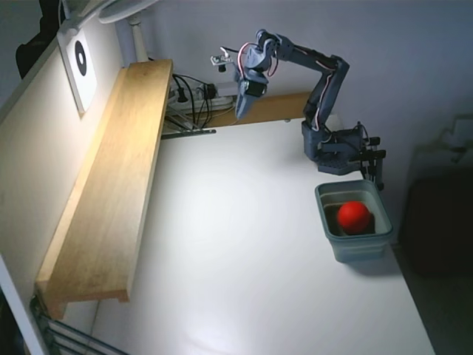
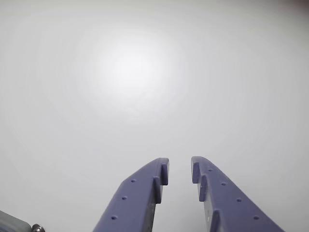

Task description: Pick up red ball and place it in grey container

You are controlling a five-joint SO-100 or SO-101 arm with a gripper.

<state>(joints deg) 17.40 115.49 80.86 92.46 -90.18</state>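
— Looking down from the fixed view, what do we count on the white table (image 1: 244, 251)?

— We count one red ball (image 1: 354, 216), one grey container (image 1: 353, 222) and one blue-grey robot arm (image 1: 325, 81). We find the ball resting inside the container, low between its walls. The container sits near the table's right edge in this view, just in front of the arm's base (image 1: 341, 151).

— Where do we see the arm's tool?

— We see the single gripper (image 1: 240, 111) raised high over the far end of the table, well apart from the container and the ball. It points downward, near a tangle of black cables (image 1: 194, 96).

— Do we find anything in its grasp?

— No. In the wrist view we count two blue fingers (image 2: 140, 193) coming up from the bottom edge, and the gripper (image 2: 178, 170) shows a narrow gap between its tips. The jaws stand slightly apart with nothing between them, only bare white table (image 2: 135, 72) beneath.

— What else do we count?

— We count one long wooden shelf (image 1: 111, 185) along the left side in the fixed view, and one white card with a black ring (image 1: 80, 63) on the wall above it.
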